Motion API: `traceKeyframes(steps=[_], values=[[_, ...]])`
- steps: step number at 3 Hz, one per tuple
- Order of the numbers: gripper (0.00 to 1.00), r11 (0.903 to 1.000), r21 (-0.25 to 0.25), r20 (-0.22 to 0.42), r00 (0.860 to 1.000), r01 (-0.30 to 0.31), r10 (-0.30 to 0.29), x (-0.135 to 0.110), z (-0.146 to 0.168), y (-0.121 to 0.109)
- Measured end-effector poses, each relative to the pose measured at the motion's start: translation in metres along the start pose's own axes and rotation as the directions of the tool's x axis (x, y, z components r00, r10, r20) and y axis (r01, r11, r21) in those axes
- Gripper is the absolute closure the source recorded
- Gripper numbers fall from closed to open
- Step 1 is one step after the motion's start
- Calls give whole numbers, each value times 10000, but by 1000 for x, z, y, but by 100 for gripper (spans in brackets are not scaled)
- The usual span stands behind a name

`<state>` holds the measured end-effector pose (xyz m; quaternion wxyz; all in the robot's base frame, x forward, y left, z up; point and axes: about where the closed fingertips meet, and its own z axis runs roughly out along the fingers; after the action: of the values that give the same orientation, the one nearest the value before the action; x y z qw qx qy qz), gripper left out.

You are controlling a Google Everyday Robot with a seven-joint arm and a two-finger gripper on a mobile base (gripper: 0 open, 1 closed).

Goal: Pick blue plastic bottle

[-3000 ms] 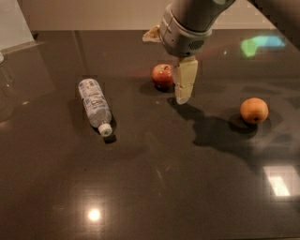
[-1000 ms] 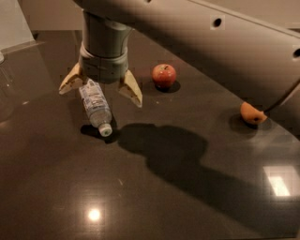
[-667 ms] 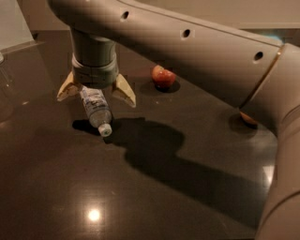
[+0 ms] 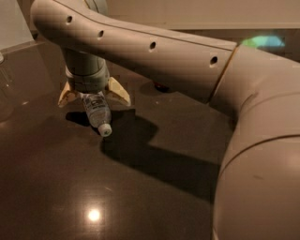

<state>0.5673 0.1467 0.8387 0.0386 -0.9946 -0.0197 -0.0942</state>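
While the small clear blue-labelled plastic bottle (image 4: 97, 111) lies on its side on the dark glossy table (image 4: 61, 187), the end effector (image 4: 93, 98) straddles it, cream fingers (image 4: 119, 94) spread wide, released.

- An indoor room set up for robot work. Whether it is a lab, an office or a kitchen cannot be told.
- A dark, polished tabletop (image 4: 56, 187) fills the view, smooth like stone or laminate.
- At 7 o'clock a round glint (image 4: 94, 214) on it mirrors a ceiling lamp, so the lighting is artificial.
- At 1 o'clock a greenish glow (image 4: 262, 41) is reflected on the far edge.
- A pale wall strip (image 4: 197, 14) runs along 12 o'clock, and a pale panel (image 4: 11, 23) stands at 10 o'clock.
- A thick beige robot arm (image 4: 154, 56) crosses from 4 o'clock. Its gripper (image 4: 93, 100) is at 10 o'clock, fingers spread either side of the blue plastic bottle (image 4: 97, 112).
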Motion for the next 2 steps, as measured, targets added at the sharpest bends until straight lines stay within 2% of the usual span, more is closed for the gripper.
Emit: traceKeyframes(steps=[1,2], values=[[18,9989,-347,-47,9995,315,-316,1,7,-2],[42,9970,-563,-65,9986,524,-528,4,7,-2]])
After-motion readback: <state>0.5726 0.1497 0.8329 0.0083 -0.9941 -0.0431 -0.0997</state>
